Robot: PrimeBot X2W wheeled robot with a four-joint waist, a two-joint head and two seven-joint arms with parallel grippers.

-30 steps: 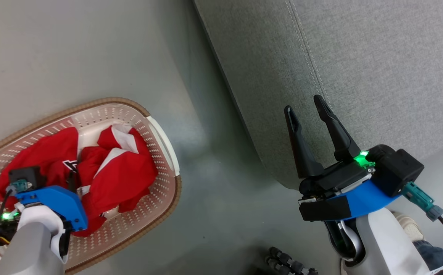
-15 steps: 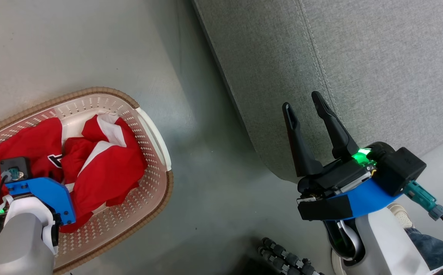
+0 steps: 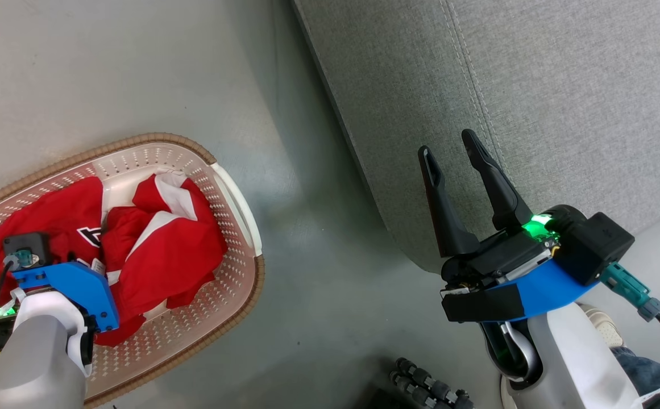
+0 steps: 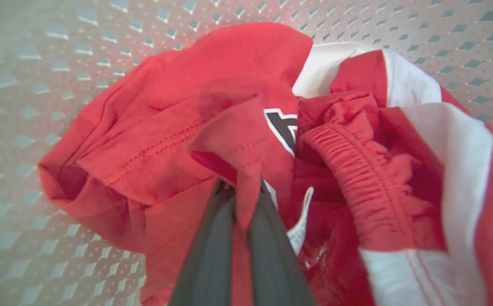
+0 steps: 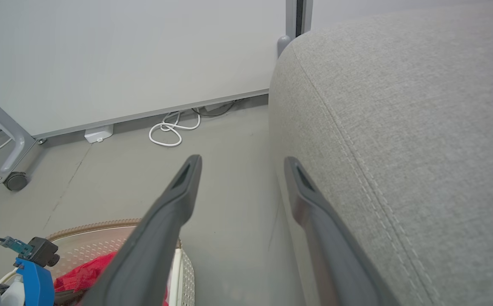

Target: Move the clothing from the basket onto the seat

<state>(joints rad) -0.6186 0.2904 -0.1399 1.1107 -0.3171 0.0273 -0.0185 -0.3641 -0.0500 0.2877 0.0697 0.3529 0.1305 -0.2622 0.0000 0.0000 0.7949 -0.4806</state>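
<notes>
Jaws of left gripper (image 4: 244,195) are clenched on a thin clothing (image 4: 165,140) fold; those of right gripper (image 3: 447,143) are spread. Slippage could be caused by lifting.

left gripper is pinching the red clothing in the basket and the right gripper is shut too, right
No, the right gripper is open, fingers spread, as the right wrist view shows. The left gripper does pinch the red clothing in the basket.
</notes>
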